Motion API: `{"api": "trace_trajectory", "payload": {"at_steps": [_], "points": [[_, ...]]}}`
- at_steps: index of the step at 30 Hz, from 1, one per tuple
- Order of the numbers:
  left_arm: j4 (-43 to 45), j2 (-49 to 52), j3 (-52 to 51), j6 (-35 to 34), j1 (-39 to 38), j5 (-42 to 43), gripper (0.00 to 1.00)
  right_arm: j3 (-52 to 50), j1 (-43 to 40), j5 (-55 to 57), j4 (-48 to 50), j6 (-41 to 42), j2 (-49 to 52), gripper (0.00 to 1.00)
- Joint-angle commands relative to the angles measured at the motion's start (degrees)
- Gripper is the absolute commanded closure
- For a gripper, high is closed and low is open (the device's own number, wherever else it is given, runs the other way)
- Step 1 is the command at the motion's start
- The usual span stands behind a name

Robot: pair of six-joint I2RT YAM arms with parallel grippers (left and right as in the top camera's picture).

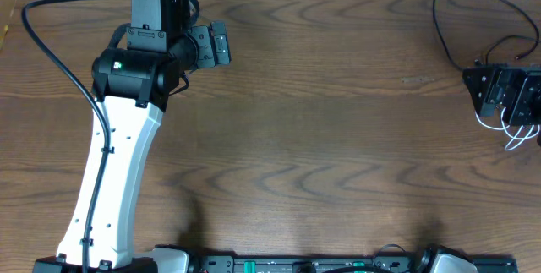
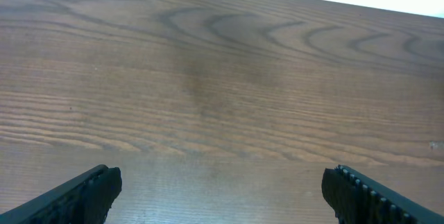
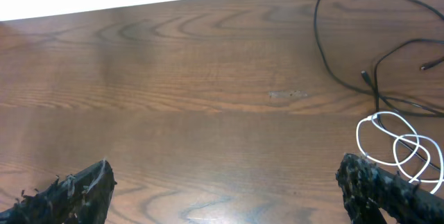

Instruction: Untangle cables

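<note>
The cables [image 3: 358, 135] lie at the table's [image 1: 321, 138] three o'clock edge, by the right gripper [image 3: 223, 172], jaws apart. The left gripper [image 1: 215, 45], apart too, sits at ten o'clock. Likely pre-grasp: next, pinch one cord.

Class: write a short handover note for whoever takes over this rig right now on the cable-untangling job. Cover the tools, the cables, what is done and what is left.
Left tool: open, empty, over bare table at the far left, away from the cables.
Right tool: open, empty, at the right edge, close to the cables.
Black cable: a wide loop at the far right.
White cable: small loops beside it; the black one appears to cross them.
Done: nothing visible; neither cable is gripped.
Left: grasp and separate both cables.
</note>
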Motion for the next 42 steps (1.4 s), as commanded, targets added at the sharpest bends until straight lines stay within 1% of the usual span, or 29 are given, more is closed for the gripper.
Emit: {"api": "trace_trajectory", "payload": {"at_steps": [1,4,8,10,12,16,18,21,27,30,32,35,42], "points": [[-0.15,0.35,-0.09,-0.57,0.26,-0.13,0.02,0.00,0.55,0.50,-0.22,-0.68,-0.37,0.01],[-0.15,0.35,-0.09,-0.57,0.26,-0.11,0.02,0.00,0.55,0.76,-0.17,-0.74,-0.33,0.01],[-0.15,0.35,-0.09,-0.57,0.26,-0.11,0.02,-0.24,1.18,4.44,0.26,-0.92,-0.52,0.01],[-0.15,0.35,-0.09,-0.57,0.24,-0.13,0.02,-1.42,3.13,7.13,1.66,-0.92,-1.49,0.01],[-0.15,0.35,-0.09,-0.57,0.26,-0.13,0.02,-4.70,7.15,10.40,5.64,-0.90,-3.37,0.01],[-0.17,0.35,-0.09,-0.57,0.26,-0.13,0.02,-16.61,15.37,16.50,18.93,-0.92,-9.20,0.01],[-0.15,0.35,-0.09,-0.57,0.24,-0.11,0.02,-25.42,18.47,18.75,28.50,-0.90,-13.38,0.01],[-0.17,0.35,-0.09,-0.57,0.26,-0.11,0.02,-37.42,20.81,19.74,41.05,-0.90,-19.28,0.01],[-0.15,0.35,-0.09,-0.57,0.26,-0.13,0.02,-61.83,22.34,17.97,65.66,-0.22,-32.13,0.01],[-0.15,0.35,-0.09,-0.57,0.24,-0.13,0.02,-72.59,22.69,18.03,74.71,-0.22,-38.86,0.01],[-0.17,0.35,-0.09,-0.57,0.26,-0.13,0.02,-78.95,22.75,18.05,79.10,-0.22,-43.52,0.01],[-0.17,0.35,-0.09,-0.55,0.26,-0.13,0.02,-86.16,22.95,18.45,83.01,-0.22,-49.88,0.01],[-0.17,0.35,-0.09,-0.57,0.24,-0.13,0.02,-97.63,22.95,18.64,84.85,-0.22,-61.96,0.01]]}}
